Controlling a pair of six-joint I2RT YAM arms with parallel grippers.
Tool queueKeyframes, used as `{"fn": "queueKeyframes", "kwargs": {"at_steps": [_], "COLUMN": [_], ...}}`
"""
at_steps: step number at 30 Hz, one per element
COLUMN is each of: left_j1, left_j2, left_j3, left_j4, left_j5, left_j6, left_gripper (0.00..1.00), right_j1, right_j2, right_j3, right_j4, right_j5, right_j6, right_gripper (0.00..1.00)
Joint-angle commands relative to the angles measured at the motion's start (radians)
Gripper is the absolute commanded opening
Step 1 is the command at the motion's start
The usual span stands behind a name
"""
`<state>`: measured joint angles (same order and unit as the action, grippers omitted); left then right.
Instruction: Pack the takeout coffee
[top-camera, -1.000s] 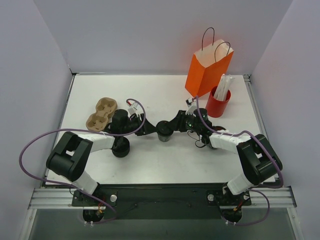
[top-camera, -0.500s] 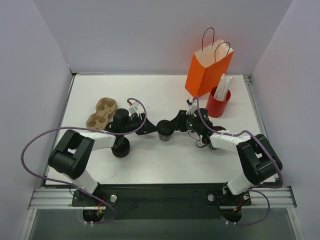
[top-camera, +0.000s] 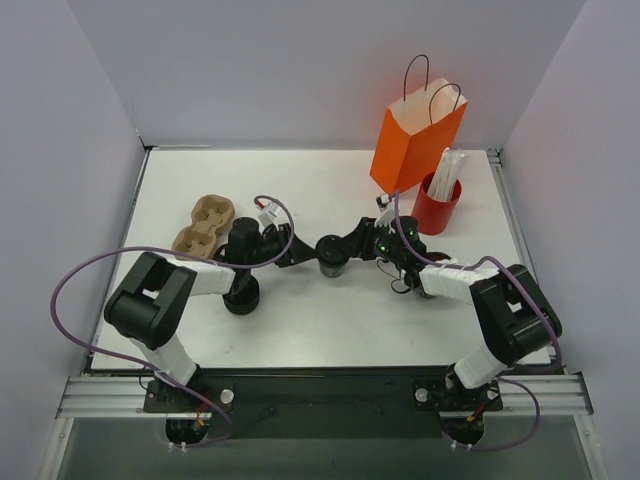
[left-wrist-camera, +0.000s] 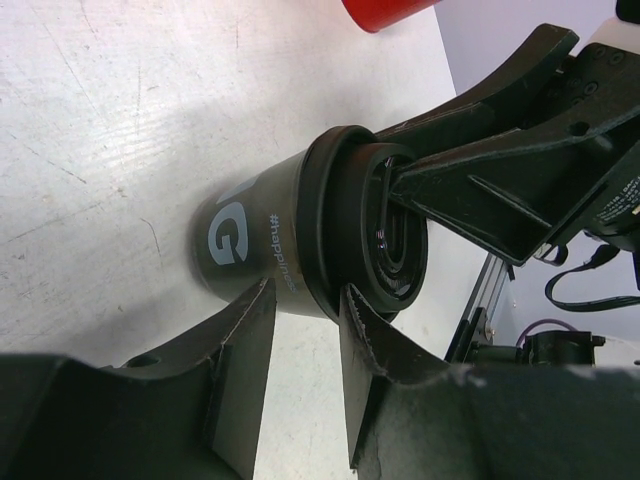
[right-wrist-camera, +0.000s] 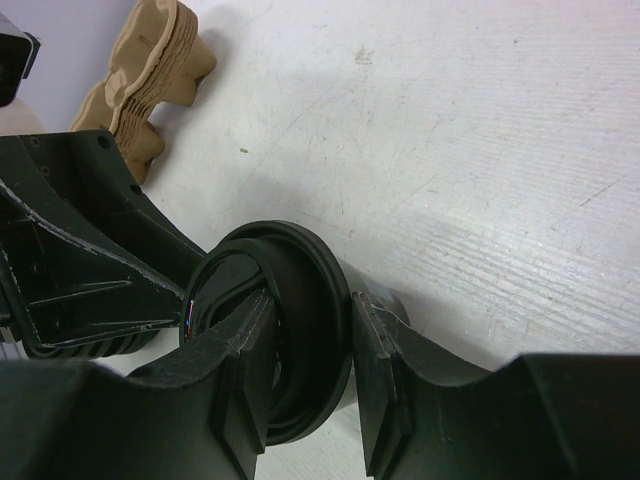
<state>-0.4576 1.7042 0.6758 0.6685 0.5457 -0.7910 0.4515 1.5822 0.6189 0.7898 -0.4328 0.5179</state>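
The takeout coffee (left-wrist-camera: 250, 235) stands upright on the table (top-camera: 330, 330), directly between the two grippers, which meet it from opposite sides at its black top rim (left-wrist-camera: 318, 215). The right gripper (right-wrist-camera: 312, 305) is pinched on that rim, one finger dipping inside the recessed top and the other pressed against the outer wall. A grip of this kind steadies a light cup without squeezing its soft body. The left gripper (left-wrist-camera: 305, 295) comes in from the other side with its fingers straddling the edge of the same rim, one alongside the printed cup wall and one at the lip. The gap between them is narrow, but I cannot tell whether they have actually bitten or are only bracketing the edge. With both sets of fingertips almost nose to nose across the cup, this looks like a handover or a two-sided steadying, probably so that one arm can take the cup cleanly before it travels. The cardboard carrier (right-wrist-camera: 150, 90) lies past the left gripper's wrist, on the side away from the cup, and a low ribbed black stack (top-camera: 241, 296) sits beside that arm's forearm. The orange paper bag (top-camera: 415, 140) stands well behind the right gripper, with the red cup of straws (top-camera: 436, 208) just beside the bag. The coffee is not yet in either container, so the packing itself looks barely begun.
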Motion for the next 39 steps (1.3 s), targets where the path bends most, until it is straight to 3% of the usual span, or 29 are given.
{"fn": "queueKeyframes", "kwargs": {"at_steps": [1, 7, 12, 16, 24, 39], "left_j1": [-0.022, -0.052, -0.026, -0.009, 0.03, 0.065], "left_j2": [0.081, 0.014, -0.061, -0.054, -0.009, -0.058], "left_j3": [-0.044, -0.021, 0.116, 0.223, 0.255, 0.189], "left_j4": [-0.164, -0.188, -0.303, -0.374, -0.288, -0.313], "left_j5": [-0.217, -0.161, -0.067, -0.017, 0.124, 0.089], "left_j6": [0.039, 0.001, 0.05, 0.102, 0.125, 0.184], "left_gripper": [0.4, 0.44, 0.55, 0.58, 0.59, 0.55], "right_j1": [0.021, 0.018, 0.016, 0.016, 0.016, 0.016], "right_j2": [0.114, 0.105, 0.076, 0.079, 0.087, 0.091], "right_j3": [-0.074, -0.007, 0.038, 0.056, 0.084, 0.104], "right_j4": [-0.34, -0.455, -0.529, -0.541, -0.557, -0.56], "right_j5": [-0.018, -0.032, -0.04, -0.052, -0.081, -0.153], "right_j6": [-0.122, -0.203, -0.251, -0.28, -0.317, -0.38], "right_gripper": [0.12, 0.13, 0.13, 0.13, 0.13, 0.13]}}
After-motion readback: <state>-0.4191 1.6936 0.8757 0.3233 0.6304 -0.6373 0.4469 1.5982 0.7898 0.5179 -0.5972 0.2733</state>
